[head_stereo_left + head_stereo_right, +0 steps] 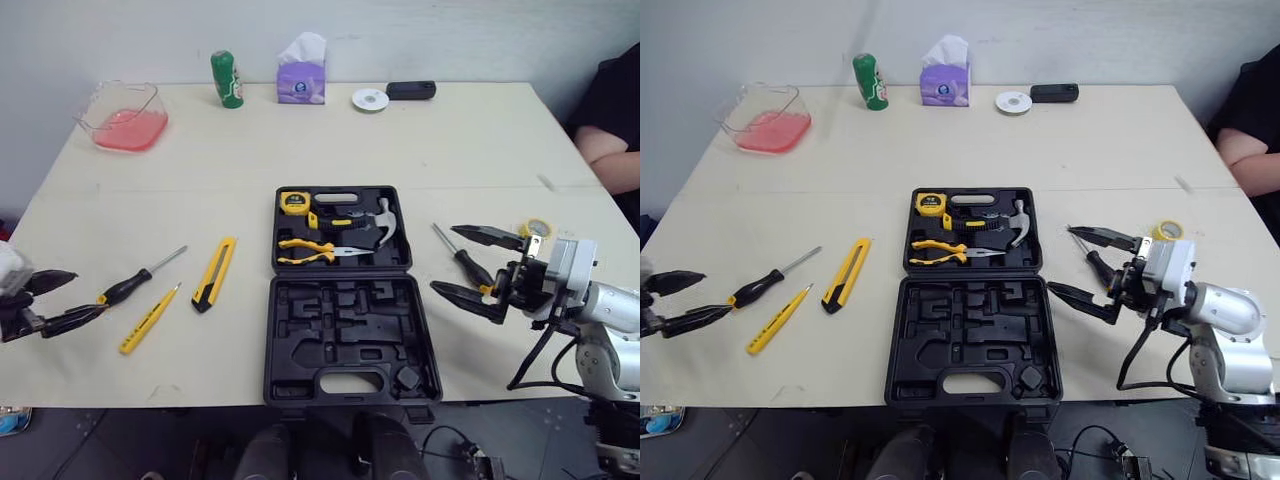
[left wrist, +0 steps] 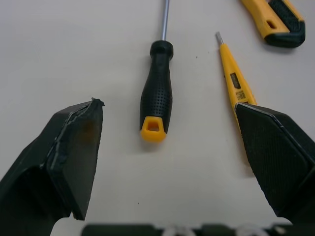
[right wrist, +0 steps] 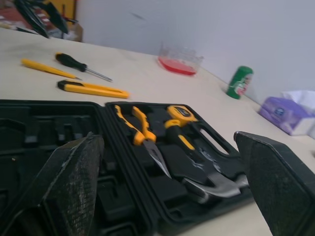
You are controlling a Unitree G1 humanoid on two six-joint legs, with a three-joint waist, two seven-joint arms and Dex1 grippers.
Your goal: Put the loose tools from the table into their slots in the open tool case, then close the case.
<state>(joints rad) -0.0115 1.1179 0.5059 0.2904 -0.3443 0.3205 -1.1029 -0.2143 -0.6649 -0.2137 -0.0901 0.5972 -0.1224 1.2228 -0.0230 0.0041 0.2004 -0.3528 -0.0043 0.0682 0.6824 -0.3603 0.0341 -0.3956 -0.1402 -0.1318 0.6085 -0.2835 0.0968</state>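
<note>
The black tool case (image 1: 345, 340) lies open in the middle of the table, with a tape measure (image 1: 294, 202), pliers (image 1: 310, 250) and a hammer (image 1: 378, 225) in its far half. Left of it lie a yellow utility knife (image 1: 214, 273), a black-handled screwdriver (image 1: 135, 284) and a yellow tester pen (image 1: 148, 318). My left gripper (image 1: 88, 294) is open just behind the screwdriver's handle (image 2: 157, 98), which it does not touch. A second screwdriver (image 1: 470, 265) lies right of the case. My right gripper (image 1: 443, 260) hovers open over it.
Along the far edge stand a clear tub of pink liquid (image 1: 125, 120), a green can (image 1: 227, 79), a purple tissue box (image 1: 301, 75), a white disc (image 1: 370, 99) and a black device (image 1: 410, 90). A yellow tape roll (image 1: 537, 229) lies near my right arm. A person's arm (image 1: 610, 150) rests at the right.
</note>
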